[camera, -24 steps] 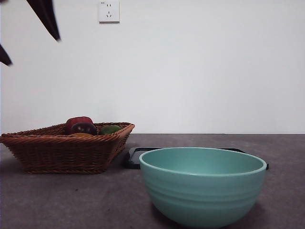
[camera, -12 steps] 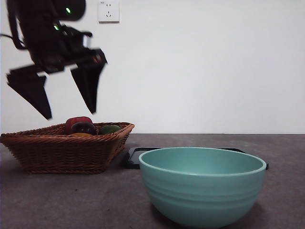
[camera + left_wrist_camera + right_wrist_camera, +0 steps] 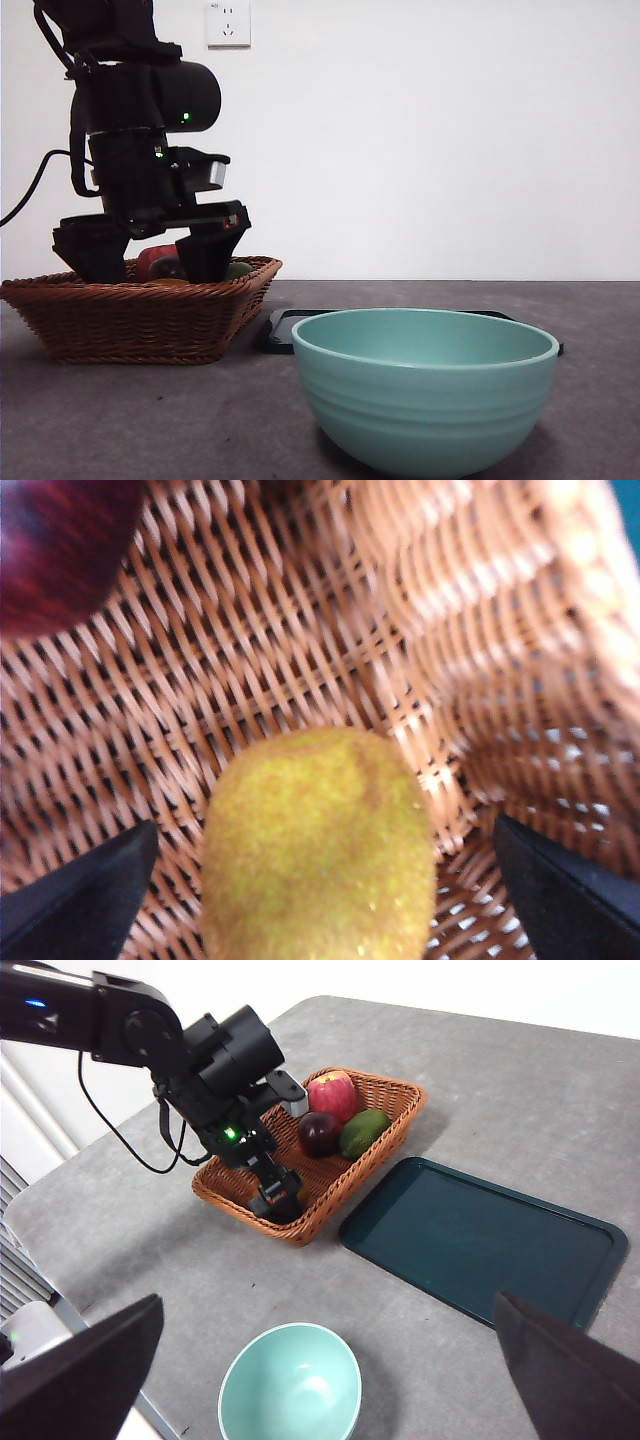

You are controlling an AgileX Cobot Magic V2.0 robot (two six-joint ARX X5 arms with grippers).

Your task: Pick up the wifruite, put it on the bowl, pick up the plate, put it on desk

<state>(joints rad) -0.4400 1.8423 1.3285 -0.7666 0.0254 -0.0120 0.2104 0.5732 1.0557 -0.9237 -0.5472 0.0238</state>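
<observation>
The wifruite (image 3: pixel 318 852), yellow-brown and fuzzy, lies on the floor of the wicker basket (image 3: pixel 140 320). My left gripper (image 3: pixel 150 262) reaches down into the basket and stands open, one jaw on each side of the wifruite without touching it. The mint-green bowl (image 3: pixel 425 385) sits empty at the front of the desk (image 3: pixel 150 420). Behind the bowl, the plate (image 3: pixel 480 1240), a flat dark green tray, lies on the desk. My right gripper (image 3: pixel 328 1305) hangs open and empty high above the scene.
The basket (image 3: pixel 310 1160) also holds a red apple (image 3: pixel 335 1090), a dark red fruit (image 3: pixel 320 1132) and a green fruit (image 3: pixel 362 1130). The plate's edge (image 3: pixel 285 325) lies close beside the basket. A cable trails from the left arm.
The left arm has come down from the top left corner into the basket, its open jaws now sunk below the rim around the wifruite.
</observation>
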